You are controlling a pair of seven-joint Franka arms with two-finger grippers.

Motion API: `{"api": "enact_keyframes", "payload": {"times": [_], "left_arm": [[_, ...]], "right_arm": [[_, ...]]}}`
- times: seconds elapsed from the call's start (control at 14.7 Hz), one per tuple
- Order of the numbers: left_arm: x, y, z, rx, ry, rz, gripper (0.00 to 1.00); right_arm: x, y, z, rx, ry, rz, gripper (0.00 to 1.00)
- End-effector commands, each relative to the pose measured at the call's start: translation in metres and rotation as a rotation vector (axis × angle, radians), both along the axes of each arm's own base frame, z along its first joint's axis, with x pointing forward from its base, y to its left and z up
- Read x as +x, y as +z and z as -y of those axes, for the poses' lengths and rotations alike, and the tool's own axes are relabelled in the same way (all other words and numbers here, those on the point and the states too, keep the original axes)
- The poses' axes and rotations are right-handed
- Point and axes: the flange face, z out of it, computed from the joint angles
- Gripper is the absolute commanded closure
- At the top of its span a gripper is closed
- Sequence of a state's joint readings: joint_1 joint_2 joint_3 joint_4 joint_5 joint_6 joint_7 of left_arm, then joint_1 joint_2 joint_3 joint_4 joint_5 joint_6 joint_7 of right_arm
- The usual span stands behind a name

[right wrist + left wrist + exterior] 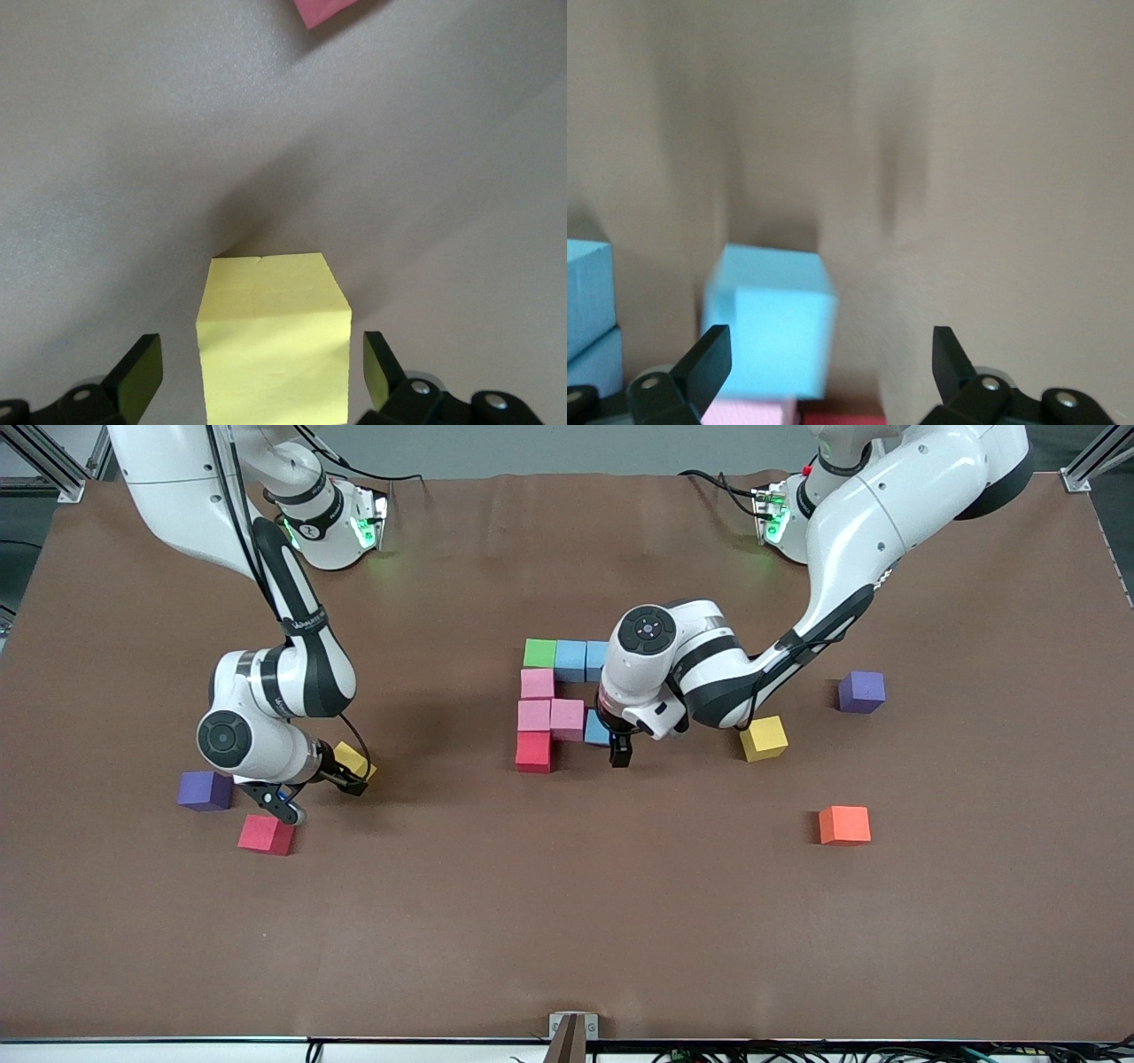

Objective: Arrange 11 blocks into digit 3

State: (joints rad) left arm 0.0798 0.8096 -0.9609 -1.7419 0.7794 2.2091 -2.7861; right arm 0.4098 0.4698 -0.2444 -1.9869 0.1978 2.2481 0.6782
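The partly built digit 3 (558,700) sits mid-table: a green cube (539,653) and two light blue cubes (570,660) form the bar farthest from the front camera, pink cubes (536,684) run down to a red cube (533,751), and a third light blue cube (596,729) lies beside the middle pink one. The left gripper (620,748) hangs just over that blue cube (772,332), its jaws spread wide, holding nothing; the cube sits nearer one finger (709,363) than the other. Toward the right arm's end, a yellow cube (273,341) lies on the table between the right gripper's (323,788) wide-spread jaws, untouched. A loose red cube (266,834) lies near it.
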Motion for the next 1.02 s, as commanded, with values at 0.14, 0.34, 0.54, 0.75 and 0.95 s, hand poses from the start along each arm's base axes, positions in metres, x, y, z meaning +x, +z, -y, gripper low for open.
{"api": "enact_keyframes", "payload": {"times": [0.14,0.34,0.54,0.75,0.95], "left_arm": [[0.022,0.067,-0.010,0.008,0.144,0.020,0.00],[0.055,0.100,-0.043,0.019,0.068,-0.003,0.00],[0.089,0.112,-0.097,0.034,-0.101,0.003,0.00],[0.128,0.116,-0.169,0.047,-0.331,0.026,0.00],[0.161,0.129,-0.233,0.074,-0.521,0.059,0.00]], "right_arm": [[-0.010,-0.008,0.004,0.015,-0.025,0.004,0.02],[-0.013,-0.013,0.003,0.013,-0.024,-0.007,0.23],[-0.010,-0.010,0.003,0.014,-0.023,-0.003,0.50],[0.011,0.013,-0.006,0.028,-0.008,0.052,0.56],[0.049,0.059,-0.028,0.045,0.052,0.138,0.56]]}}
